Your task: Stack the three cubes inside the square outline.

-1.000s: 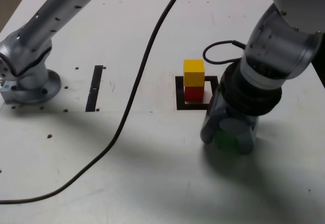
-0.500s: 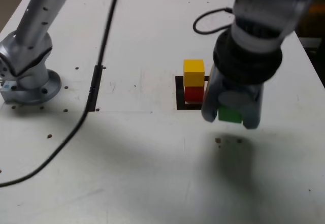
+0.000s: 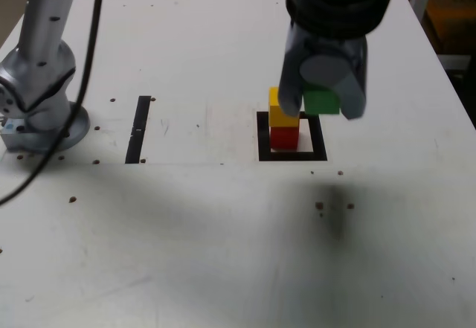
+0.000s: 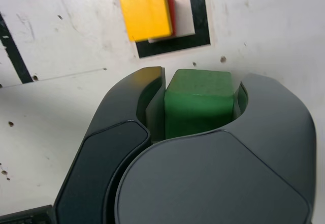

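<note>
I have one wide white bench (image 3: 201, 253) filling most of the exterior view. One silver-grey arm (image 3: 52, 27) rises from one round grey base (image 3: 56, 136) at the exterior view's left, and one thin black cable (image 3: 88, 71) curves down in front of it. My one pair of dark grey jaws hangs over the bench at the exterior view's right, pinching a cube between its two sides, well clear of the surface.

I count one thick black square outline (image 3: 292, 156) with a white centre. Well apart from it, toward the exterior view's left, lies one straight black strip (image 3: 137, 134).

I count three cubes, one of each colour. Inside the outline I see two, stacked: a solid red cube (image 3: 284, 139) at the bottom and a solid yellow cube (image 3: 280, 112) resting on it. They stand toward the exterior view's left side of the frame, with white centre showing beside them. From the wrist, the yellow one hides most of the red. The third, a solid green cube (image 4: 199, 104), is up in my jaws, apart from the stack. Small dark spots (image 3: 73, 199) dot the bench.
</note>
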